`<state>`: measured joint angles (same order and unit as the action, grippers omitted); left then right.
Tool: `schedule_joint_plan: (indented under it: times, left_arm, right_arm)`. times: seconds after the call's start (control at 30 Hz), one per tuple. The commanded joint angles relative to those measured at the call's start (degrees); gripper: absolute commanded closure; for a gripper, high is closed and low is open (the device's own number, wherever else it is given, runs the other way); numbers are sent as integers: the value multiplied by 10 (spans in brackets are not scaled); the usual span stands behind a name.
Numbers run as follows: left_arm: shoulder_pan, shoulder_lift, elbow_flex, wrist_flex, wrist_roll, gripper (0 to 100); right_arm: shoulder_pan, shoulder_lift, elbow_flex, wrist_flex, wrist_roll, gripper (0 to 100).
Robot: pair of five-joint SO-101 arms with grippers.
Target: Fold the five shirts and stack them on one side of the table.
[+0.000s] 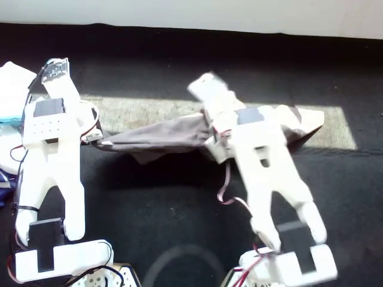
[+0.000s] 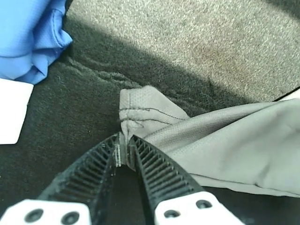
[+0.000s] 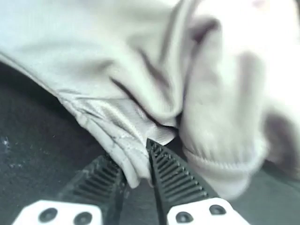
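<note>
Left gripper [image 2: 124, 151]: clenched on a stitched corner of grey shirt [image 2: 225, 140]. Ribbed fingers [image 2: 93, 168] nearly meeting, with a thin fold of cloth pinched between. Just past the pinch, a bunched hem, then smooth cloth running off toward the other arm. Farther out, dark table [image 2: 70, 108] crossed by a sunlit strip [image 2: 211, 42]. Blue shirt [image 2: 28, 37] crumpled, well apart from the grip. White sheet [image 2: 11, 110] flat, just beside it.

Right gripper [image 3: 136, 159]: likewise clenched, grasping a seamed edge of the grey shirt, hem wedged between the fingers. Heaped folds close behind the grip. Among them a thicker banded edge, too blurred to name.

From the high view, taking the table as a clock with the arm bases at 6:
- Left gripper at about 9 o'clock, right gripper near centre.
- Grey shirt strung between the two, slack, lower edge sagging toward 6.
- Rest of the shirt trailing on toward 3 o'clock, partly under right arm [image 1: 263, 167].
- Spread over the sunlit strip, centre to 3.
- Left arm [image 1: 51, 149] along the 9 o'clock side.
- Blue shirt and white sheet at 10 o'clock, by the table edge, just beside the left arm.
</note>
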<state>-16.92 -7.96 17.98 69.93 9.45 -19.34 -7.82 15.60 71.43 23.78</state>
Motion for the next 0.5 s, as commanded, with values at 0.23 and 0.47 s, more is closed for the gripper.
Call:
schedule_joint_plan:
  times: [0.23, 0.47]
  left_arm:
    - [78, -21, -214, 244, -5, 991]
    - [74, -15, -197, 245, -5, 991]
  right_arm:
    - [53, -153, -153, 255, 164, 993]
    - [-26, -152, -5, 279, 194, 993]
